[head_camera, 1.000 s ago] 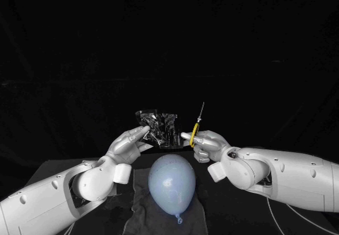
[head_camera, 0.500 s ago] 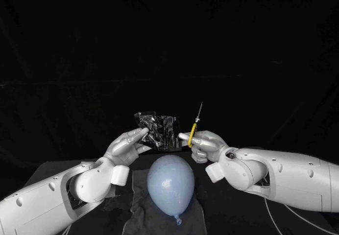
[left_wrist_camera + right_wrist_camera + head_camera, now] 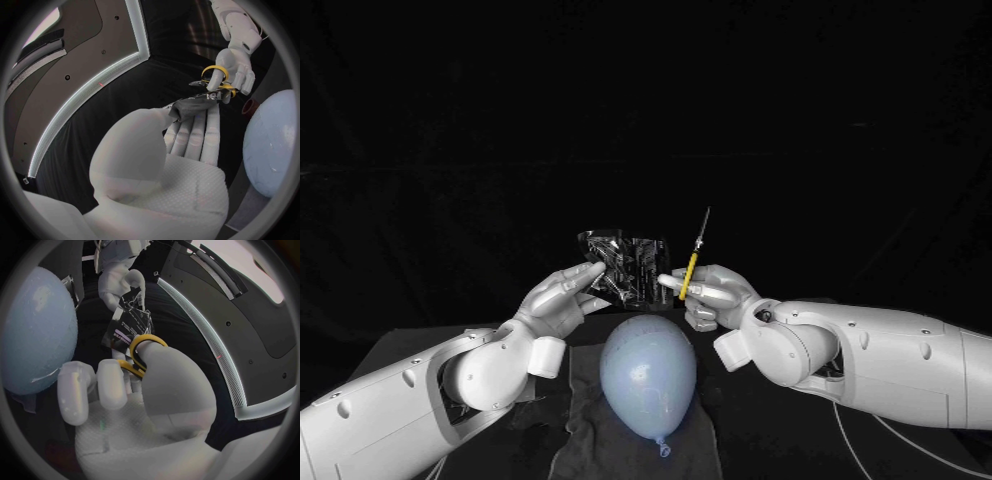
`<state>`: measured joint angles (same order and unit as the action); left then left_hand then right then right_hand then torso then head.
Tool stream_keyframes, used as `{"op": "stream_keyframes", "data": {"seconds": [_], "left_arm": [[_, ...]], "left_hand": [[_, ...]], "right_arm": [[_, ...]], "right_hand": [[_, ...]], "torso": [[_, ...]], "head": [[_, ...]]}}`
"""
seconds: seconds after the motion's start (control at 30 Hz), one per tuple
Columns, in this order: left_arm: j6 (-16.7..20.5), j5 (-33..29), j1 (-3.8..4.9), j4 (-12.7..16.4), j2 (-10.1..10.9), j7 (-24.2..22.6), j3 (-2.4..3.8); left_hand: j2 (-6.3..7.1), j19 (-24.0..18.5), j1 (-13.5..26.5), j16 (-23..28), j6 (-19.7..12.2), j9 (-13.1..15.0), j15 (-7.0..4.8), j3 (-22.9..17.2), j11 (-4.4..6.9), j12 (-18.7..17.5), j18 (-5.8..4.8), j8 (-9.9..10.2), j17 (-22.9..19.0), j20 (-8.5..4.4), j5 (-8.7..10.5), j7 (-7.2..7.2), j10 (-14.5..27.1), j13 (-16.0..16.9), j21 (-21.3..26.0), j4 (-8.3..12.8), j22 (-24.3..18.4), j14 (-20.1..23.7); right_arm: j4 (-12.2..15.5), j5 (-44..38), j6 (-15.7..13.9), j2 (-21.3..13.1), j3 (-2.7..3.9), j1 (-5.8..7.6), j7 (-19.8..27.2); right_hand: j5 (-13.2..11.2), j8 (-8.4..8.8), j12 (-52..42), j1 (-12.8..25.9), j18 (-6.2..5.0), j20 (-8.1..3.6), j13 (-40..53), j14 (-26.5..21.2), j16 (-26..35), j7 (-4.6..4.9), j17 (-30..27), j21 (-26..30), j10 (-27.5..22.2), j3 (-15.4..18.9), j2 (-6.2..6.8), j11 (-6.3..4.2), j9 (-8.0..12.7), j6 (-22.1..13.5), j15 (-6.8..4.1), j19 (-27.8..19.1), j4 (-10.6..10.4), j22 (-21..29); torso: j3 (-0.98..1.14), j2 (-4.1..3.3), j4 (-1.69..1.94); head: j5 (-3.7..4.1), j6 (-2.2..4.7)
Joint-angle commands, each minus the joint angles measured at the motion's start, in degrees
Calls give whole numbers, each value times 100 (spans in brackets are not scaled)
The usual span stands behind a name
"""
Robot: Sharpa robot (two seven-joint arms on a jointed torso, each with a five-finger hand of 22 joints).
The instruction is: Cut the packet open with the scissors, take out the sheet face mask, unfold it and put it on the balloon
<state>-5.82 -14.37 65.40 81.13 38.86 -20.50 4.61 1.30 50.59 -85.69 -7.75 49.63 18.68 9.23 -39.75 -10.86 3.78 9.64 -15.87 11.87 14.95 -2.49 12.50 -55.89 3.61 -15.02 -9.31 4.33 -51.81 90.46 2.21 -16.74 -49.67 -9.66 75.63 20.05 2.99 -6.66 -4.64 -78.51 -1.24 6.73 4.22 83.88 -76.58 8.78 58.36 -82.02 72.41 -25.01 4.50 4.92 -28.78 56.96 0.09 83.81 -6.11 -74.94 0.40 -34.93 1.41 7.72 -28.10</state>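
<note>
1. lying on a dark cloth [image 3: 574,445] close to the robot, the pale blue balloon [image 3: 649,375] sits between the two arms, its knot pointing back toward the robot.
2. the left hand [image 3: 567,297] is raised beyond the balloon and pinches the packet [image 3: 625,262] between thumb and fingers.
3. the right hand [image 3: 711,295] is raised near it, its fingers curled through the yellow loops of the scissors [image 3: 691,262] and gripping them.
4. the packet is black and crinkled, held upright in the air above the balloon's far end; whether it is nicked yet cannot be told.
5. the scissors point upward, just beside the packet's edge nearest the right hand; whether the blades are parted cannot be told.
6. the step in hand looks like the first one, the cut. the next move probably calls for parted blades set across the packet's edge while the left hand holds it steady and keeps its fingers away from the cutting line.
</note>
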Motion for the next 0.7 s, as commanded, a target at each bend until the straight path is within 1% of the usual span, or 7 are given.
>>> {"op": "stream_keyframes", "data": {"seconds": [0.03,0.1,0.23,0.33,0.53,0.57,0.7], "left_arm": [[-17,26,12,-10,3,84,3],[-7,28,12,-17,11,111,1],[37,59,14,-31,19,199,-4],[62,99,16,-45,21,272,-8],[-13,156,27,-57,28,519,-35],[-23,161,28,-55,28,550,-39],[-45,191,31,-55,30,638,-54]], "left_hand": [[-43,30,12,35,25,7,5,-5,-3,-20,96,-41,-6,4,-31,25,10,-5,-25,38,-6,-41],[-43,31,13,35,25,7,5,-5,-3,-20,95,-41,-6,4,-31,25,10,-5,-25,38,-6,-41],[-35,28,30,44,16,8,7,-1,-5,-26,92,-39,-10,3,-31,37,18,-7,-16,38,-13,-35],[-20,14,60,67,1,9,18,-1,-27,-33,86,-34,-22,6,-32,81,47,-10,7,47,-27,-14],[227,-86,262,147,-123,4,85,225,-114,-36,69,21,-59,64,-29,195,205,-11,110,67,-59,70],[325,-114,305,162,-140,6,95,330,-121,-33,70,26,-65,80,-28,202,235,-9,139,86,-63,86],[453,-162,393,193,-211,-5,112,534,-139,-26,75,67,-78,113,-28,224,297,-4,206,103,-65,113]], "right_arm": [[6,-34,-33,-11,10,1,132],[8,-49,-75,-18,12,1,130],[30,-140,-175,-24,15,1,107],[66,-240,-289,-27,16,0,81],[141,-360,-506,-38,18,0,51],[148,-371,-523,-41,18,0,48],[179,-413,-576,-53,18,0,29]], "right_hand": [[-17,-111,-93,-235,-72,-120,20,27,-30,-89,13,-45,315,-259,-189,-132,-57,176,-90,206,154,-1134],[-17,-213,-201,-329,-69,-179,74,32,-29,-156,16,-56,624,-461,-315,-217,-129,295,-154,214,291,-1142],[-12,-341,-268,-166,-58,-273,205,38,-10,-223,-6,-90,925,-727,-293,-300,-290,341,-231,235,451,-1166],[-18,-405,-288,-69,-49,-295,290,54,-28,-249,38,-120,1010,-827,-269,-324,-390,347,-253,253,528,-1184],[-17,-476,-292,45,-41,-316,389,70,-49,-269,84,-149,1054,-940,-240,-345,-519,336,-272,272,620,-1202],[-17,-485,-292,62,-39,-318,404,73,-54,-270,95,-156,1059,-957,-238,-347,-537,332,-274,276,632,-1206],[-17,-506,-291,104,-38,-323,442,77,-60,-275,109,-161,1069,-999,-229,-351,-583,322,-278,279,667,-1210]], "torso": [[-2,0,-1],[-2,0,1],[-4,0,1],[-4,-1,0],[-7,-1,2],[-8,-1,3],[-7,3,0]], "head": [[10,-3],[13,-1],[20,-1],[24,-3],[36,-18],[38,-19],[38,-18]]}}
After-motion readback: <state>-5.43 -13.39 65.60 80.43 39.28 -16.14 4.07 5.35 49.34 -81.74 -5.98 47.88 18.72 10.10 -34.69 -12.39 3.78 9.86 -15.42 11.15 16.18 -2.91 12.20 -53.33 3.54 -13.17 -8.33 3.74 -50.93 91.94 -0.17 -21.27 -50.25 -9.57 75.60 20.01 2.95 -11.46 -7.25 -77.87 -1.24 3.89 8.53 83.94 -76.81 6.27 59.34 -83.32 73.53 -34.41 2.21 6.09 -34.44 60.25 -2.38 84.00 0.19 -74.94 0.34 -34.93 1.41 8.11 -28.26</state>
